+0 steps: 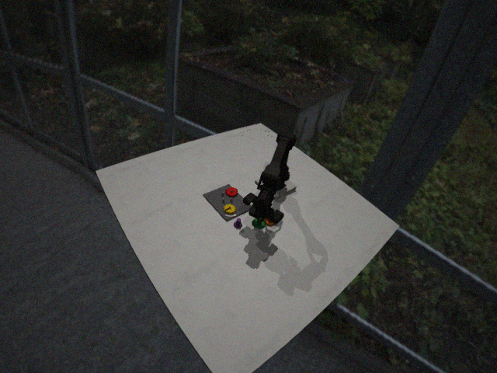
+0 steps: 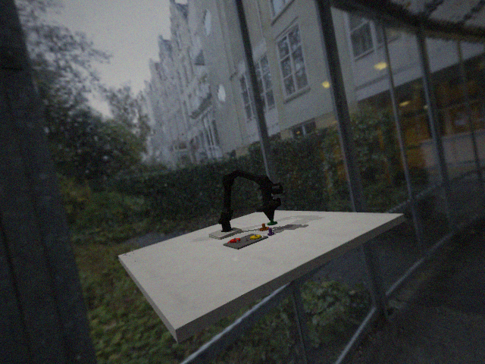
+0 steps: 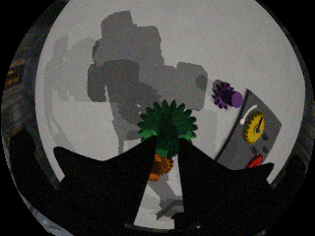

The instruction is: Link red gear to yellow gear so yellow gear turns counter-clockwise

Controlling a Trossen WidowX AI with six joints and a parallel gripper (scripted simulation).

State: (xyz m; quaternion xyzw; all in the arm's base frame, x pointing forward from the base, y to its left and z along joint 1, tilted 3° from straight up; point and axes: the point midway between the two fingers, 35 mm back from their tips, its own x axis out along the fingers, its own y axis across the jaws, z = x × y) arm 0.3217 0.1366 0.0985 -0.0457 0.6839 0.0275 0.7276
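Pale and broad, the tabletop (image 1: 160,224) (image 2: 219,274) (image 3: 246,44) carries everything I work with. My hand (image 1: 261,217) (image 2: 270,220) (image 3: 167,141) is clamped on the green gear, its two fingers pinching the upright stem at its middle, which leaves the teeth free all round. From the exterior view I judge it slightly raised.

Seen from above, the grey board (image 1: 217,196) (image 2: 237,245) (image 3: 236,143) lies toward ten o'clock from my grip, so that is where the carry should go. The green gear (image 1: 258,224) (image 2: 272,223) (image 3: 167,115) looks the widest of the loose ones, a likely choice for spanning a gap. On the board, the yellow gear (image 1: 227,208) (image 2: 255,236) (image 3: 254,129) sits at six o'clock and the red gear (image 1: 231,193) (image 2: 234,240) (image 3: 255,161) near one, apart so loose gears must bridge them. Both must turn alike, so the chain needs an odd number between.

The orange gear (image 1: 269,221) (image 2: 264,227) (image 3: 163,165) stands near three o'clock from my load in the top view, close enough to snag if I swing low. The smaller purple gear (image 1: 238,223) (image 2: 270,231) (image 3: 223,95) stands at nine, stem offered for grasping. Tiniest are the empty pegs (image 1: 223,200); their spacing I cannot judge exactly.
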